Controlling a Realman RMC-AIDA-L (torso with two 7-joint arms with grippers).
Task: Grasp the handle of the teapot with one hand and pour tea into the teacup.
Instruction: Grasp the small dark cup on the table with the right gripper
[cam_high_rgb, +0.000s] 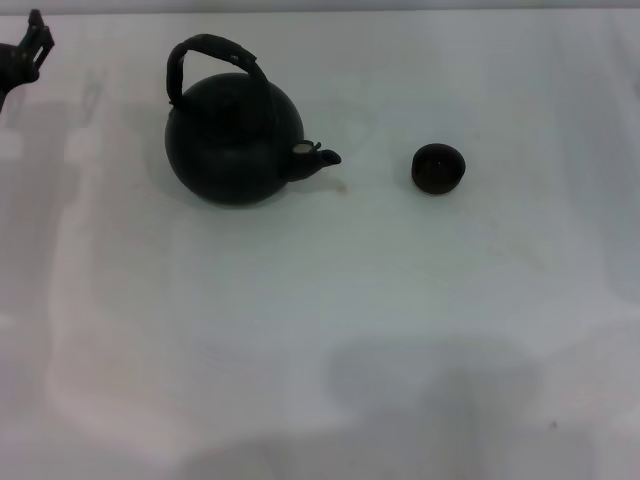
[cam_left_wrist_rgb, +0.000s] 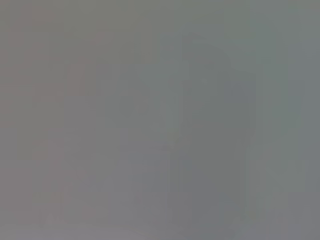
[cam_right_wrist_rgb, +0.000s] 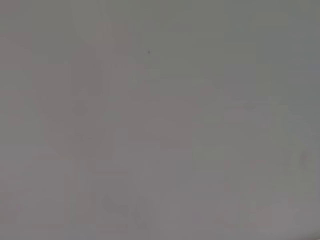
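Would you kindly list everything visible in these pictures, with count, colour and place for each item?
teapot: one, matte black, standing on the left half of the table, spout pointing toward the teacup.
handle: one, black, arched over the teapot, untouched.
teacup: one, dark brown-black, right of the spout, apart from it.
table: one, white, filling the head view; both wrist views show only a plain grey surface.
left gripper: one, black, at the far left edge, away from the teapot.
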